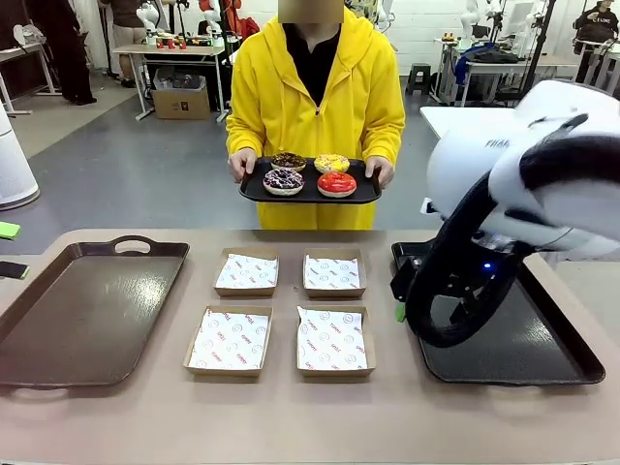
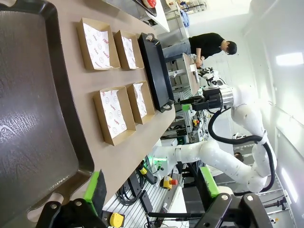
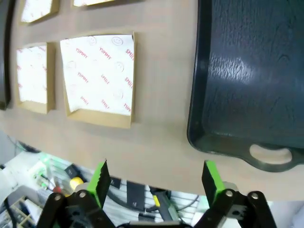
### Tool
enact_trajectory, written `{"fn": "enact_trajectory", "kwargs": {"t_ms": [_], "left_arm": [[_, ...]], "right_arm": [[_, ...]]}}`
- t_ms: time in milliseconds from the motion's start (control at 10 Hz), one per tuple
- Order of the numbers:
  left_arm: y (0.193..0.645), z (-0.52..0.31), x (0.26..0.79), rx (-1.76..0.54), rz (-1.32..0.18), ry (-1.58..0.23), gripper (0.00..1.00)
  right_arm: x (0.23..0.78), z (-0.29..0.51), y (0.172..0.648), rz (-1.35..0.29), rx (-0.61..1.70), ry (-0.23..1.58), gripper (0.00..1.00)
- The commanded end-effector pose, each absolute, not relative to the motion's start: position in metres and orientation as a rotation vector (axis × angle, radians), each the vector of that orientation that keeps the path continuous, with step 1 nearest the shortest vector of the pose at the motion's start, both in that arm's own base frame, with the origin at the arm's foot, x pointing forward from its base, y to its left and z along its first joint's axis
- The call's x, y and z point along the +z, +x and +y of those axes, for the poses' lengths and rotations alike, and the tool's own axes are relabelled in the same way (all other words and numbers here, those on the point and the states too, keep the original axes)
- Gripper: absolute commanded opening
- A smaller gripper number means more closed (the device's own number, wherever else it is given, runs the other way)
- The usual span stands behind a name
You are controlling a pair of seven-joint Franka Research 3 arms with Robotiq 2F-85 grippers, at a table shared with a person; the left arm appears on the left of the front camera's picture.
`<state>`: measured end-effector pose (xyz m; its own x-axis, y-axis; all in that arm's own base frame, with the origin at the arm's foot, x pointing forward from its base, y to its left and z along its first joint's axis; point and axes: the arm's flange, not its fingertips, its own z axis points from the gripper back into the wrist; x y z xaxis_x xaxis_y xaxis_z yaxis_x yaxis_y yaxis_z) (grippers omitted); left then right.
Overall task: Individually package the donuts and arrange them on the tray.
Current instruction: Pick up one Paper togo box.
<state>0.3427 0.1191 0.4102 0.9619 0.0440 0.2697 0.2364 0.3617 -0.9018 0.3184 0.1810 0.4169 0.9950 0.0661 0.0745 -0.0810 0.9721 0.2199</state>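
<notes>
My left hand point(image 2: 152, 187) hangs with its green-padded fingers spread wide and nothing between them. It is by the bench point(image 2: 95, 128) edge, at one end of the large brown tray point(image 2: 33, 104). My right hand point(image 3: 156, 178) is spread and empty too, above the bench edge between a paper-lined cardboard box point(image 3: 99, 76) and the black tray point(image 3: 247, 71).

Four such boxes sit in two rows of two in the middle of the bench, between the two trays, and all are empty.

The donuts point(image 1: 284, 180) are not on the bench. Across it, a person point(image 1: 310, 87) in a yellow hooded top holds a small black serving tray point(image 1: 310, 200) in both hands. It carries all four: a glossy red donut point(image 1: 336, 183), a yellow donut point(image 1: 331, 163) and two dark donuts.

I judge them to be light, soft and easily dented, with sticky icing on top. I would pinch each one gently across its outer sides, low down below the icing, and lift it level.
</notes>
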Motion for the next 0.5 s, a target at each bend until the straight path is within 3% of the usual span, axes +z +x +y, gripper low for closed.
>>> {"fn": "enact_trajectory", "kwargs": {"t_ms": [0, 400], "left_arm": [[0.341, 0.121, 0.411, -0.132, -0.277, -1.214, 1.0], [0.341, 0.121, 0.411, -0.132, -0.277, -1.214, 1.0]], "right_arm": [[0.403, 0.227, 0.333, -0.098, 0.05, 0.135, 1.0], [0.359, 0.272, 0.363, -0.13, -0.035, 0.068, 1.0]]}}
